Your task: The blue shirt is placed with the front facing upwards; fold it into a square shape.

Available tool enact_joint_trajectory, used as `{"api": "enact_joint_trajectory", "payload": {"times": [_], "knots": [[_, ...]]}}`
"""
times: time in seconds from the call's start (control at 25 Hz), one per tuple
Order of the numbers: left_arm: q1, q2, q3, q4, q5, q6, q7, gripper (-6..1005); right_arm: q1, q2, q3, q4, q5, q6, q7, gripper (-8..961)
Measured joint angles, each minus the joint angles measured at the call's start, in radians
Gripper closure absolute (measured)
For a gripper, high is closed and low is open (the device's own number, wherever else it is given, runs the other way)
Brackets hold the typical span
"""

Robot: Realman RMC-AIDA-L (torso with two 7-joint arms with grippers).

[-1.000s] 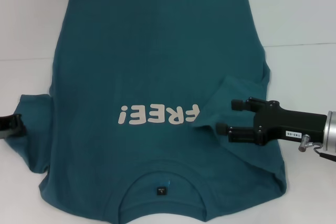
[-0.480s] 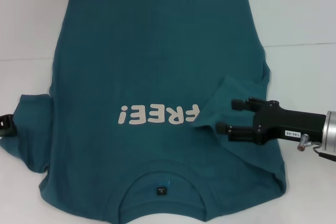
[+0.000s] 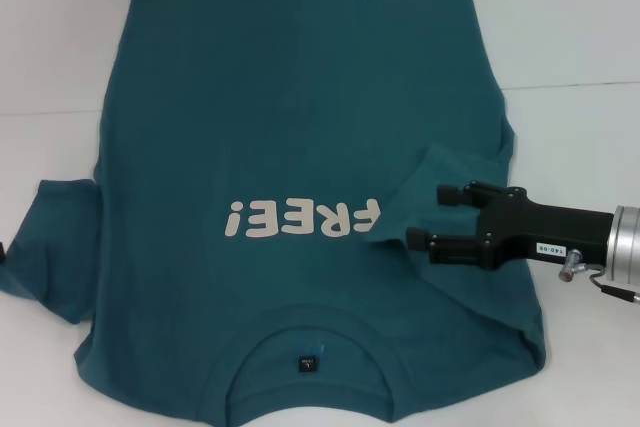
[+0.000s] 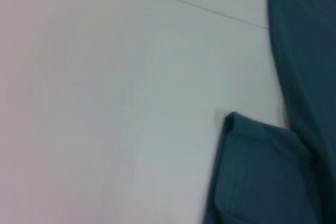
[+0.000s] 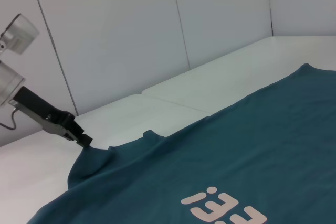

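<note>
- blue shirt (image 3: 300,147) lies flat across the table (image 3: 580,37), collar at the near edge
- right gripper (image 3: 428,217) over its right sleeve

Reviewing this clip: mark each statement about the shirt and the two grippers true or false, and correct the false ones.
1. The blue shirt lies with its lettering up. True.
2. The right gripper is over the shirt's right sleeve, which is folded inward. True.
3. The right gripper is shut. False: its fingers stand apart.
4. The left gripper is at the collar. False: it is at the edge of the left sleeve.
5. The shirt is already folded square. False: its body is still spread flat on the white table.
</note>
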Motion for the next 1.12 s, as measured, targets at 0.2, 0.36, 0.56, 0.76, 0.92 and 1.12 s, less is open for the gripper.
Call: {"api": "enact_joint_trajectory", "payload": {"times": [0.2, 0.36, 0.56, 0.76, 0.92, 1.12], "knots": [[0.025, -0.001, -0.001, 0.023, 0.0, 0.0, 0.0, 965, 0.011, 0.0, 0.0, 0.005, -0.003, 0.008, 0.001, 8], [0.045, -0.006, -0.001, 0.048, 0.0, 0.0, 0.0, 964, 0.024, 0.001, 0.0, 0.016, -0.003, 0.012, 0.001, 8], [0.063, -0.009, -0.001, 0.066, 0.0, 0.001, 0.0, 963, 0.029, 0.002, 0.0, 0.023, -0.003, 0.018, 0.002, 8], [0.077, -0.011, -0.002, 0.079, 0.0, 0.001, -0.001, 964, 0.032, 0.002, 0.0, 0.028, -0.003, 0.027, 0.002, 9], [0.087, -0.015, -0.005, 0.095, 0.0, 0.0, -0.002, 965, 0.032, 0.002, 0.0, 0.029, -0.003, 0.028, 0.001, 9], [0.092, -0.017, -0.024, 0.098, 0.0, -0.001, 0.0, 964, 0.035, 0.002, 0.0, 0.03, -0.003, 0.03, 0.001, 9]]}}
